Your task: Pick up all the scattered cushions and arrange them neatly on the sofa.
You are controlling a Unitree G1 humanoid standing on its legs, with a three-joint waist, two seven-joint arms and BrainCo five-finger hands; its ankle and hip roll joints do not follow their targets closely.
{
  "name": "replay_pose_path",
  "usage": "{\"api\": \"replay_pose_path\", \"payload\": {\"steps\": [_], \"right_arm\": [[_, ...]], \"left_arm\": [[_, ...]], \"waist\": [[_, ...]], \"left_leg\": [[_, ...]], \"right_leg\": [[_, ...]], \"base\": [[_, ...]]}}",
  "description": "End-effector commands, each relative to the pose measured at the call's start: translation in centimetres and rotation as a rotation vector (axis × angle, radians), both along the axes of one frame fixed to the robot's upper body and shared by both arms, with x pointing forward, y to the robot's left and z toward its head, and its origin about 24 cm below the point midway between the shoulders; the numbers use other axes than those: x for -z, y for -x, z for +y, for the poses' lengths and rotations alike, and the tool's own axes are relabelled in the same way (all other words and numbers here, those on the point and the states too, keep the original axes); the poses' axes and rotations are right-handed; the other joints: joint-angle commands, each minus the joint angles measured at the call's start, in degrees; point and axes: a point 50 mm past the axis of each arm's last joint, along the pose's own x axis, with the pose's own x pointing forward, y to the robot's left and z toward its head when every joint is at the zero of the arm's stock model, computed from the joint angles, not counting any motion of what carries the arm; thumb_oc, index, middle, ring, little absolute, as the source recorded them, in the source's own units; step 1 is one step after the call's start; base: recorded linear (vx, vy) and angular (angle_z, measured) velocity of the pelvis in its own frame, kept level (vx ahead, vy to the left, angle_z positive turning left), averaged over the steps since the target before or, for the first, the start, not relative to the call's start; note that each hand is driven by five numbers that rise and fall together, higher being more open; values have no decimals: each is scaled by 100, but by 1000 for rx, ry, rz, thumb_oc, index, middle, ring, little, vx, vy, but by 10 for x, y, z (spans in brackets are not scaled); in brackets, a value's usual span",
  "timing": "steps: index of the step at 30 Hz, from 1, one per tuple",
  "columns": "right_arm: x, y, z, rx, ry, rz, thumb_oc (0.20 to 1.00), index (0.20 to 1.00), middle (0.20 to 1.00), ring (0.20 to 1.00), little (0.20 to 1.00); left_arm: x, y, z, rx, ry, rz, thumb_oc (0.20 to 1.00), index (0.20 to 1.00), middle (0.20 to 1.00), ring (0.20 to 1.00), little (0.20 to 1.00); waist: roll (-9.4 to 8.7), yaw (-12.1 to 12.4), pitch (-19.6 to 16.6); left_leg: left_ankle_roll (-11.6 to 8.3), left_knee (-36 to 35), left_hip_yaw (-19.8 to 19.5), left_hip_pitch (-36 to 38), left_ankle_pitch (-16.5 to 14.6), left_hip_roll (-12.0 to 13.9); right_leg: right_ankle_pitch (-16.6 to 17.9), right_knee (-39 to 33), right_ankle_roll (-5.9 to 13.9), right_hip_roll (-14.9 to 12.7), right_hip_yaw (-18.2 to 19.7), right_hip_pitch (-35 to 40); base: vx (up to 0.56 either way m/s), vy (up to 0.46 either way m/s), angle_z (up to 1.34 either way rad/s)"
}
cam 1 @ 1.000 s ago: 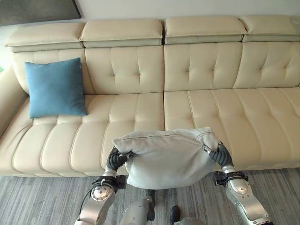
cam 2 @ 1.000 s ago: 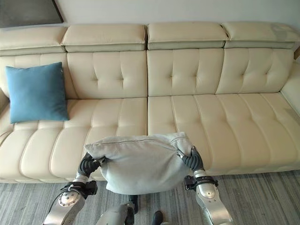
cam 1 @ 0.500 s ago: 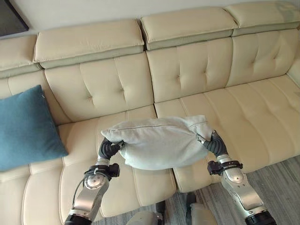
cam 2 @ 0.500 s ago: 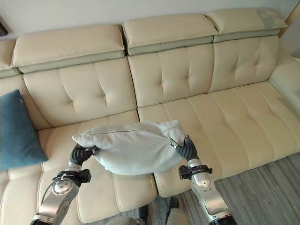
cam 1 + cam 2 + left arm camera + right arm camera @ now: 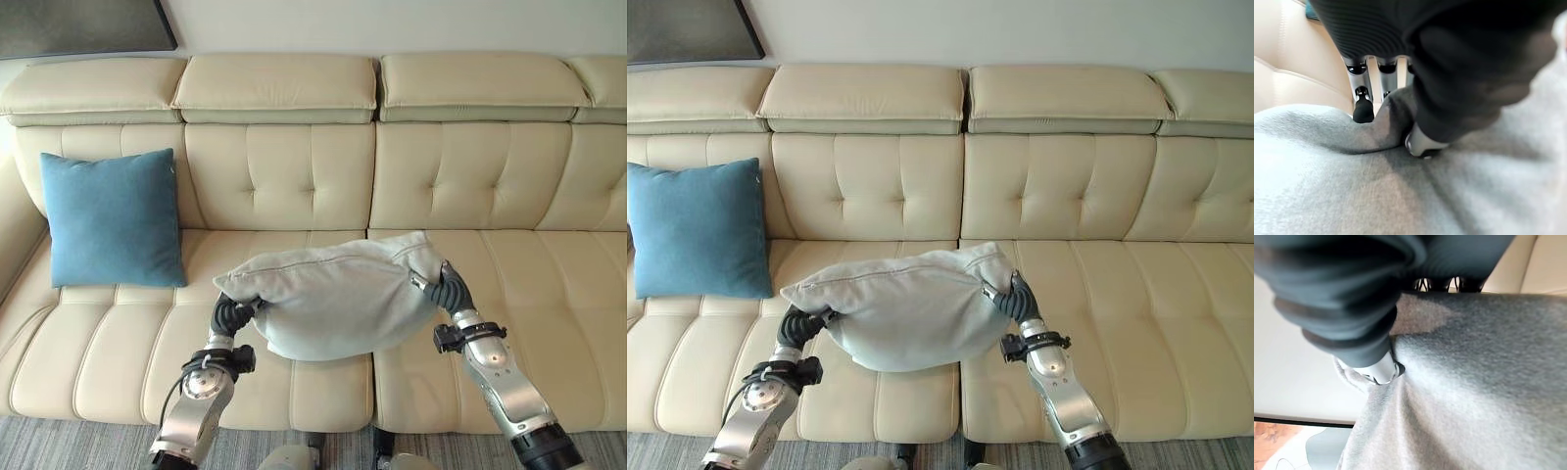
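Note:
I hold a pale grey cushion (image 5: 333, 299) between both hands, in the air over the middle seat of the cream sofa (image 5: 274, 176). My left hand (image 5: 230, 315) pinches its left end; the left wrist view has the thumb (image 5: 1422, 142) pressed into the grey cloth (image 5: 1342, 176) with the fingers (image 5: 1362, 105) behind the fold. My right hand (image 5: 446, 289) grips the right end, its thumb (image 5: 1382, 369) dug into the fabric (image 5: 1474, 382). A blue cushion (image 5: 113, 217) leans upright against the backrest on the sofa's left seat.
The sofa's right seats (image 5: 549, 284) are bare cream leather. A dark picture frame (image 5: 83, 24) hangs on the wall at the upper left. Grey striped carpet (image 5: 88, 446) runs along the sofa's front.
The camera has swung and now faces the sofa squarely from close. The grey cushion, still held by both hands, is now over the middle seat instead of in front of the sofa's edge.

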Motion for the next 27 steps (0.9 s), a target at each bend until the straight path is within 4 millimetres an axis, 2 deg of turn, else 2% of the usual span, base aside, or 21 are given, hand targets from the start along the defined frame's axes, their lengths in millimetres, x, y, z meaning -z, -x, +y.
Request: {"api": "replay_pose_path", "payload": {"steps": [1, 2, 3, 6, 11, 12, 16, 22, 23, 24, 25, 26, 27], "right_arm": [[-65, -20, 33, -71, -15, -330, 200, 200, 200, 200, 200], [-74, -27, 37, -63, -5, -362, 200, 200, 200, 200, 200], [-89, -40, 44, -54, 28, -410, 200, 200, 200, 200, 200], [-114, -63, 43, 11, 91, -463, 200, 200, 200, 200, 200], [-127, -79, 39, 62, 128, -467, 200, 200, 200, 200, 200], [-131, -88, 34, 117, 126, -450, 1000, 1000, 1000, 1000, 1000], [-138, -95, 29, 163, 110, -446, 1000, 1000, 1000, 1000, 1000], [-175, -108, 9, 245, 86, -498, 1000, 1000, 1000, 1000, 1000], [-182, -110, 6, 253, 83, -506, 1000, 1000, 1000, 1000, 1000], [-182, -110, 6, 253, 82, -508, 1000, 1000, 1000, 1000, 1000], [-190, -112, 0, 271, 67, -510, 1000, 1000, 1000, 1000, 1000], [-191, -112, 0, 271, 67, -511, 1000, 1000, 1000, 1000, 1000], [-195, -117, -9, 298, 21, -481, 1000, 1000, 1000, 1000, 1000]], "left_arm": [[-52, -38, -31, 65, -29, -263, 200, 200, 200, 200, 200], [-59, -48, -37, 69, -37, -288, 200, 200, 200, 200, 200], [-76, -66, -47, 74, -43, -335, 200, 200, 200, 200, 200], [-104, -95, -48, 55, -84, -390, 200, 200, 200, 200, 200], [-113, -111, -44, 32, -96, -379, 200, 200, 200, 200, 200], [-118, -122, -39, 24, -121, -351, 1000, 1000, 1000, 1000, 1000], [-130, -132, -24, -17, -168, -345, 1000, 1000, 1000, 1000, 1000], [-174, -140, 34, -178, -280, -393, 1000, 1000, 1000, 1000, 1000], [-179, -140, 44, -211, -296, -393, 1000, 1000, 1000, 1000, 1000], [-180, -140, 44, -211, -296, -395, 1000, 1000, 1000, 1000, 1000], [-187, -140, 58, -250, -328, -390, 1000, 1000, 1000, 1000, 1000], [-188, -140, 58, -250, -328, -391, 1000, 1000, 1000, 1000, 1000], [-195, -140, 75, -303, -359, -362, 1000, 1000, 1000, 1000, 1000]], "waist": [[-39, -135, -288], [-36, -149, -229], [-30, -184, -113], [6, -247, 10], [43, -305, 80], [72, -372, 156], [73, -417, 189], [16, -395, 223], [3, -375, 223], [4, -377, 222], [-15, -359, 208], [-16, -361, 205], [-46, -323, 188]], "left_leg": [[-479, -43, 140, -179, -215, 263], [-492, -43, 138, -298, -181, 274], [-520, -43, 136, -555, -92, 290], [-557, -36, 185, -1045, 62, 311], [-575, -43, 271, -1311, 151, 308], [-589, -43, 333, -1440, 169, 302], [-598, -43, 381, -1568, 199, 310], [-591, -43, 387, -1688, 206, 289], [-594, -43, 375, -1679, 189, 283], [-592, -43, 374, -1702, 211, 282], [-597, -43, 360, -1699, 185, 270], [-595, -43, 359, -1722, 208, 269], [-600, -43, 332, -1725, 176, 254]], "right_leg": [[-654, 319, 240, 53, 70, -270], [-644, 355, 237, 64, 76, -413], [-602, 449, 237, 81, 120, -734], [-563, 756, 218, 74, 205, -1350], [-534, 889, 224, 62, 305, -1692], [-498, 925, 238, 59, 379, -1865], [-408, 889, 265, 59, 410, -1995], [-249, 741, 325, 82, 483, -2095], [-256, 709, 334, 87, 478, -2075], [-231, 698, 333, 87, 476, -2091], [-230, 643, 346, 93, 476, -2061], [-206, 633, 346, 92, 474, -2078], [-181, 556, 363, 97, 458, -2036]], "base": [[-113, -52, 7], [-225, -45, -1], [-230, -28, 1], [-160, 1, -3], [-58, 29, -9], [-83, 56, -17], [-29, 24, -17], [7, 6, -2], [2, 4, -3], [31, 10, -1], [0, 0, 0], [50, 12, 3], [16, 6, 4]]}}
